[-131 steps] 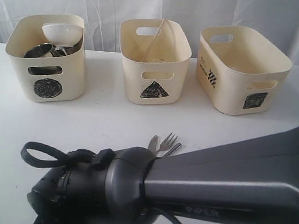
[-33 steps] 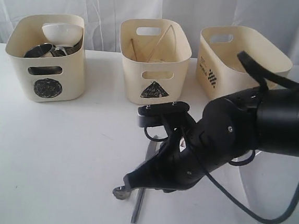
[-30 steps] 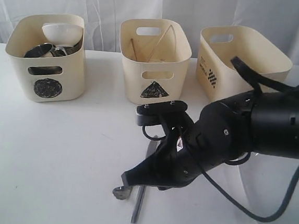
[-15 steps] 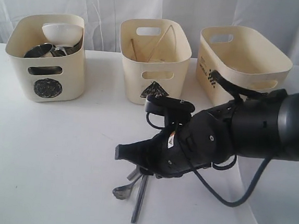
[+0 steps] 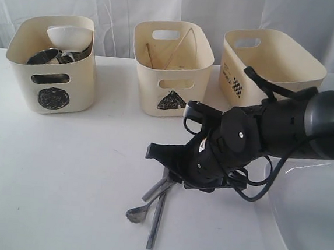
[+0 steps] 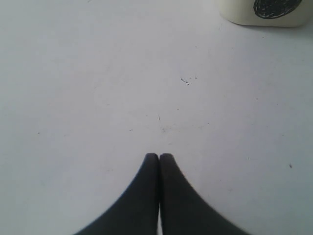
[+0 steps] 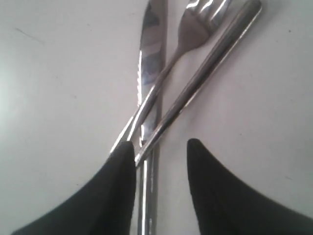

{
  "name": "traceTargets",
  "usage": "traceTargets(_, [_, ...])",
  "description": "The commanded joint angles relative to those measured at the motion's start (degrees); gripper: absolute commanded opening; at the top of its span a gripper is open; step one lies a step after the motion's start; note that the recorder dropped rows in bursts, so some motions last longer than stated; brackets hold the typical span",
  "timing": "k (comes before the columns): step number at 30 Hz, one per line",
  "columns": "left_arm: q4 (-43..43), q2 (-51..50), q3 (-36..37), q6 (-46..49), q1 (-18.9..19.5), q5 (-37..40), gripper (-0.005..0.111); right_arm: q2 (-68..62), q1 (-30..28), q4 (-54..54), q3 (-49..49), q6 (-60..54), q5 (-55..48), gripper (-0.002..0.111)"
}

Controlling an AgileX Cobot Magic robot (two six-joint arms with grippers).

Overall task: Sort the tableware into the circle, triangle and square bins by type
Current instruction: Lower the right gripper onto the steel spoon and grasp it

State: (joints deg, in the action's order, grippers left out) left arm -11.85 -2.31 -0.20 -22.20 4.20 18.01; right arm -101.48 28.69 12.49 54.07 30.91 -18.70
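The steel knife, fork and spoon lie crossed on the white table. My right gripper stands open just over them, and their handles run between its fingers. In the exterior view the right gripper hovers over the same bundle: the spoon, the knife and the fork. The circle bin holds the white bowl and steel mugs. Wooden chopsticks lean in the triangle bin. My left gripper is shut over bare table.
The square bin stands at the back right. The large white plate lies at the front right, beside the right arm. The foot of the circle bin shows in the left wrist view.
The right gripper has risen from the spoon's bowl end and drawn back along the cutlery toward the bins. The cutlery has stayed in place. The triangle bin has gained a second chopstick.
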Motion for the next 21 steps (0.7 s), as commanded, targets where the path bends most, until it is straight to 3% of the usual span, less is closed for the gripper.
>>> traceTargets(1, [0.27, 0.31, 0.20, -0.26, 0.28, 0.86, 0.000, -0.54, -0.22, 1.18, 0.15, 4.14, 4.12, 0.034])
traceTargets(17, [0.27, 0.31, 0.20, -0.26, 0.28, 0.86, 0.000, -9.65, -0.22, 3.56, 0.15, 8.37, 7.62, 0.034])
traceTargets(21, [0.27, 0.31, 0.20, -0.26, 0.28, 0.86, 0.000, -10.10, -0.22, 2.86, 0.15, 8.26, 7.69, 0.025])
